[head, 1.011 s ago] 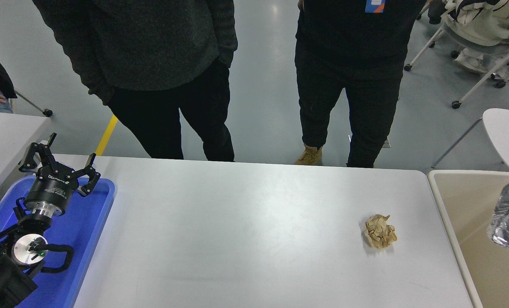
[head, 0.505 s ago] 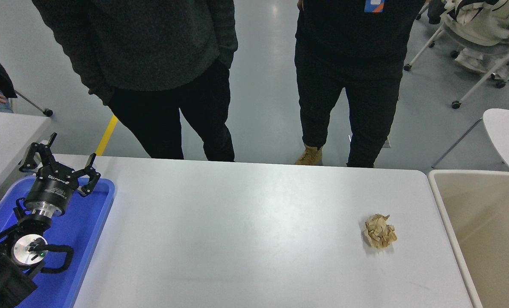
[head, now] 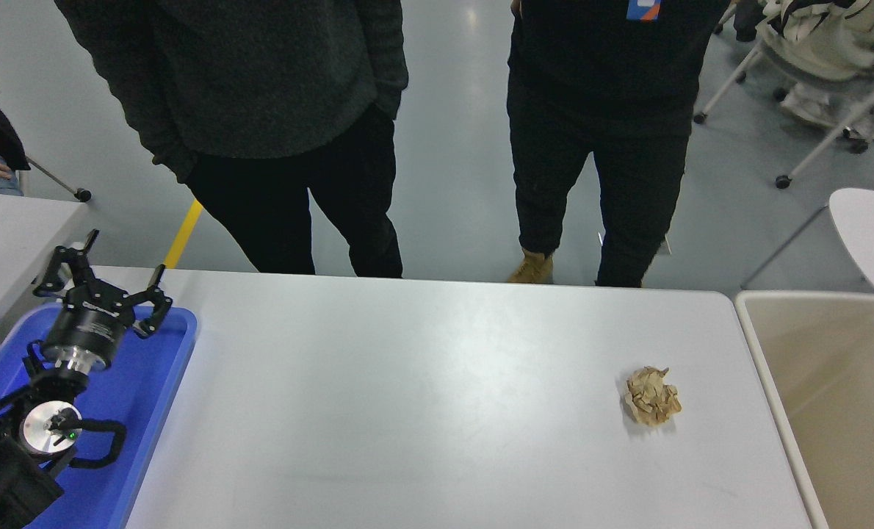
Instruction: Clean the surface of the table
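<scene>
White table surface (head: pixel 422 397) across nearly the whole view, near edge to far. Crumpled tan paper wad (head: pixel 652 397) on its right part, near beige bin (head: pixel 771 382). Left gripper (head: pixel 103 290) parked lower left above blue tray (head: pixel 150 397), fingers spread, holding nothing. Beyond far edge, two people (head: pixel 261 110) standing.

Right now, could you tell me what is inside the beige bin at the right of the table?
The part of the beige bin in view shows only bare walls and floor. Its right and near portions run out of the picture, so anything lying there cannot be seen.
</scene>
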`<state>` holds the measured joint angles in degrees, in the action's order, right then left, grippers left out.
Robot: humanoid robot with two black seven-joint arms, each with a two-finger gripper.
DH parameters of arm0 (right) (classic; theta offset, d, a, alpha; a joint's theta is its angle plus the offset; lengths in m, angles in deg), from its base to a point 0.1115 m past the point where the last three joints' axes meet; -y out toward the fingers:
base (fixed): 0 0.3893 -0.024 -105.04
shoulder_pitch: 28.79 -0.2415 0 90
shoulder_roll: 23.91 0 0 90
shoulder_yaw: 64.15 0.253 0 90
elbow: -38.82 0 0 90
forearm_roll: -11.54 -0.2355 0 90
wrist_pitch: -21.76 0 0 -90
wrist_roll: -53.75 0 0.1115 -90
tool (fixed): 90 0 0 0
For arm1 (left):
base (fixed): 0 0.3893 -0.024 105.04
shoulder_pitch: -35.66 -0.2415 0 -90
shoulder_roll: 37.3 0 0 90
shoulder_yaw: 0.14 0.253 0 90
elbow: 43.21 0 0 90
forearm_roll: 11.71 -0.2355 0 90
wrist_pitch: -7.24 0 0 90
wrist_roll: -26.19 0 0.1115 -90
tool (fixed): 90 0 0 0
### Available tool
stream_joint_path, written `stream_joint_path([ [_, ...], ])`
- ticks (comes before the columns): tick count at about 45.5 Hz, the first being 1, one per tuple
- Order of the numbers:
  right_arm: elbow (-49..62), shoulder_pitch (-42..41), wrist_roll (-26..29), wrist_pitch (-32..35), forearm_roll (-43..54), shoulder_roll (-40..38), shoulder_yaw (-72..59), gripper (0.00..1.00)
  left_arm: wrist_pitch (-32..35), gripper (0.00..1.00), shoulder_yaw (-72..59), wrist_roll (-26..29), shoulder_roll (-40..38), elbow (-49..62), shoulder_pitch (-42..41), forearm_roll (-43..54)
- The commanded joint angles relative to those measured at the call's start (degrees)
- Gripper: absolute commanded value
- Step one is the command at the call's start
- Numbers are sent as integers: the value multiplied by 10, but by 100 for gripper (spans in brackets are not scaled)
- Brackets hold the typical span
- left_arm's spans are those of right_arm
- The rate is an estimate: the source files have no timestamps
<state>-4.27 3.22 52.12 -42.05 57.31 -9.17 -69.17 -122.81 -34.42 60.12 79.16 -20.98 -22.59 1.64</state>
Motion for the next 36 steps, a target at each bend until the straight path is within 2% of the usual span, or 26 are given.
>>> stream_joint_path([
  [1,117,44,8,-91,-115,135,-77,0,0,100,0,0,0,0,0,0],
  [11,172,87,14,-161,-140,211,-86,0,1,100,0,0,0,0,0,0],
  [22,239,132,29,-204,-183,295,-86,0,0,100,0,0,0,0,0,0],
  [36,347,187,51,-256,-191,429,-75,0,1,100,0,1,0,0,0,0],
])
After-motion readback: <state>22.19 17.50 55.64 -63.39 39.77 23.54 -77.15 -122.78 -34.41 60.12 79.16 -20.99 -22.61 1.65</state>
